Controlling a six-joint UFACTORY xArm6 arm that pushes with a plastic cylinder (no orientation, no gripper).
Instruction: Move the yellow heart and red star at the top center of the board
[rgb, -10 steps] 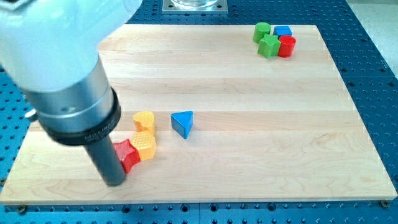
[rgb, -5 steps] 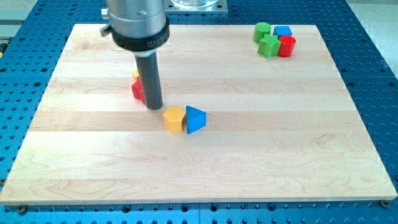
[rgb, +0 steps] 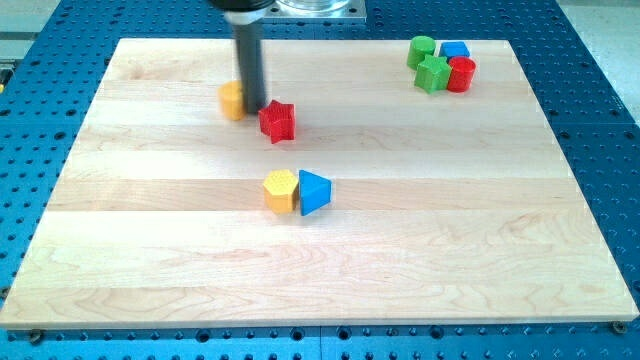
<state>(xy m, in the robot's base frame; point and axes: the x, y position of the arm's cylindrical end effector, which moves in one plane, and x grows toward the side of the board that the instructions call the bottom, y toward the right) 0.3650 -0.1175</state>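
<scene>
The tabletop (rgb: 500, 250) is a wooden board on a blue perforated base, and it carries all the blocks. There are no containers in this view, no tray, bowl or box, so nothing is inside anything.

The arm has no gripper, so no open or closed state can be told; it ends in a dark rod. My tip (rgb: 254, 108) stands on the board in its upper part, a little to the view's left of the center.

The step in hand, as I judge it, is the pushing of the two task blocks toward the top center. The red star (rgb: 277, 121) lies just beside my tip, on the view's right and slightly below it; I cannot tell if they touch. The yellow heart (rgb: 232, 100) is just on the view's left of my tip, partly hidden behind the rod. So my tip is between the two.

Both blocks seem close to the goal but a little left of center. The next move probably calls for going around to their left side and pushing them to the view's right, and the star also a bit upward.

Below my tip, well apart, a yellow block (rgb: 281, 191) touches a blue triangle (rgb: 314, 192). Far to the view's right, near the top corner, is a cluster: green block (rgb: 433, 74), green cylinder (rgb: 421, 50), red cylinder (rgb: 461, 74), blue block (rgb: 455, 49)
</scene>
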